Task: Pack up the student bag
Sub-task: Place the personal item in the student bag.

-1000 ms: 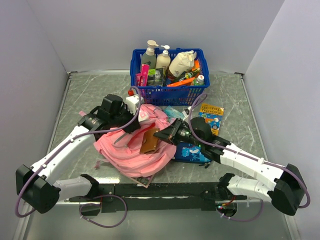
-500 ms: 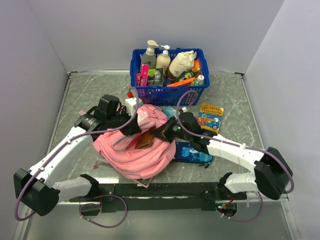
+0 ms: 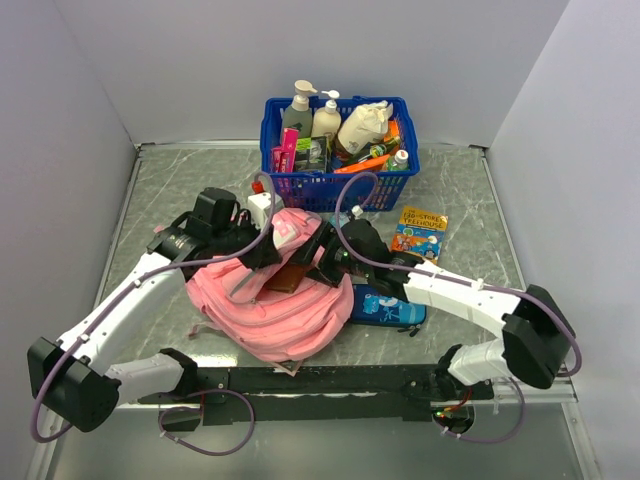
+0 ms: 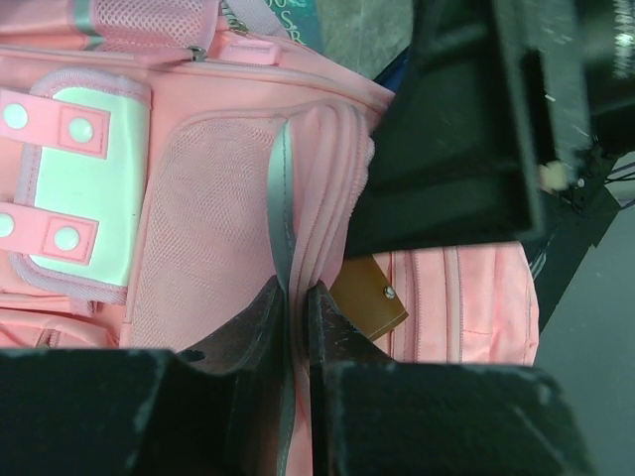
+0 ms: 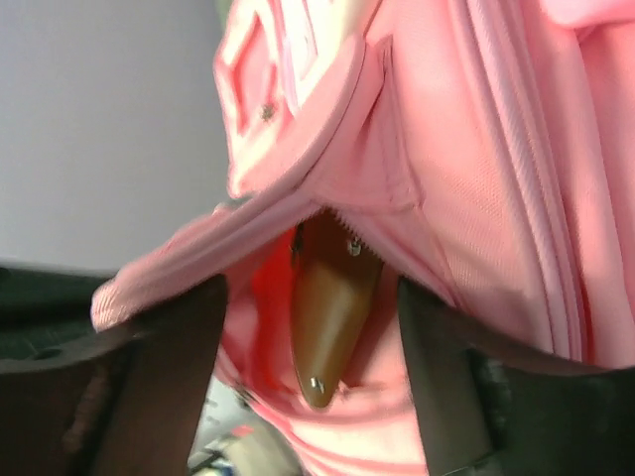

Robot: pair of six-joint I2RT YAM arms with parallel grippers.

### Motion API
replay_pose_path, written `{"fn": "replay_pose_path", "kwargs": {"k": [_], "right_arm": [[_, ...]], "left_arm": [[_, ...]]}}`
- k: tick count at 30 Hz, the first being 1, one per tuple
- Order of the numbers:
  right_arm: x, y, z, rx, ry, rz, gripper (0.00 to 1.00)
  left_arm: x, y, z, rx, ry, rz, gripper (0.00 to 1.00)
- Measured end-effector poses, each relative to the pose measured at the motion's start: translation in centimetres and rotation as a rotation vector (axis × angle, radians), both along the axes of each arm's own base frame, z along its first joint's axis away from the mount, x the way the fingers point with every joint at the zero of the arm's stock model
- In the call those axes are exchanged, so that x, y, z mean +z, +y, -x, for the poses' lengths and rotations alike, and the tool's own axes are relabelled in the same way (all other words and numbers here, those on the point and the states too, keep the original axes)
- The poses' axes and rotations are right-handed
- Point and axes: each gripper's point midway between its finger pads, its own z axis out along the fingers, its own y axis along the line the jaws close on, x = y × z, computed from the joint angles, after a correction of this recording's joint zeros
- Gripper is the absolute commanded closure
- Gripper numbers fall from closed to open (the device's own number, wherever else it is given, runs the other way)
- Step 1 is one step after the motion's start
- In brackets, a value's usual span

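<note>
The student bag (image 3: 270,310), a soft pink backpack, lies in the middle of the table. My left gripper (image 3: 262,255) is shut on the edge of its opening (image 4: 296,297) and holds the flap up. A brown leather case (image 3: 285,278) sits half inside the opening. It shows in the left wrist view as a brown corner (image 4: 369,296) with a rivet. My right gripper (image 3: 318,262) is at the mouth of the bag and stands open. The brown case (image 5: 332,307) lies loose between its fingers (image 5: 446,377), touching neither, with pink fabric (image 5: 476,149) all around.
A blue basket (image 3: 335,185) of bottles and pens stands at the back. A colourful book (image 3: 420,232) lies to the right of the bag. A blue pencil case (image 3: 385,305) lies under my right arm.
My right gripper carried the brown case left into the bag's opening, then opened and let it go. The left gripper kept its hold on the flap.
</note>
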Motion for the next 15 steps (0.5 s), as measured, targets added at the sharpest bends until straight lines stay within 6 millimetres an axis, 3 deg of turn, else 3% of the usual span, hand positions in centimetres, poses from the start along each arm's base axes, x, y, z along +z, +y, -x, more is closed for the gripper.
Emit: {"fn": "replay_pose_path", "kwargs": {"k": [3,7,11,12,14,15], "right_arm": [[0.7,-0.4,1.3,0.074,-0.085,0.063,0.14],[4.2,-1.4,3.3,0.164,-0.279,0.095,0.26],[6.7,-2.3,4.5,0.208,-0.426,0.112,0.63],[6.6,-2.4,4.6,0.214,-0.438,0.126,0.69],[5.8,-2.7,4.6,0.223,-0.454,0.178,0.94],[5.3,-2.8,4.6,0.229,-0.462,0.209,0.94]], "left_arm": [[0.0,-0.1,0.0,-0.003,0.0,0.001,0.71],[0.0,-0.7,0.3,-0.029,0.007,0.013,0.58],[1.1,-1.5,-0.3,-0.048,-0.016,0.044,0.56],[1.7,-1.7,-0.6,-0.053,-0.03,0.056,0.56],[2.9,-2.0,-0.9,-0.061,-0.061,0.08,0.54],[3.4,-2.2,-1.0,-0.068,-0.072,0.087,0.51]]}}
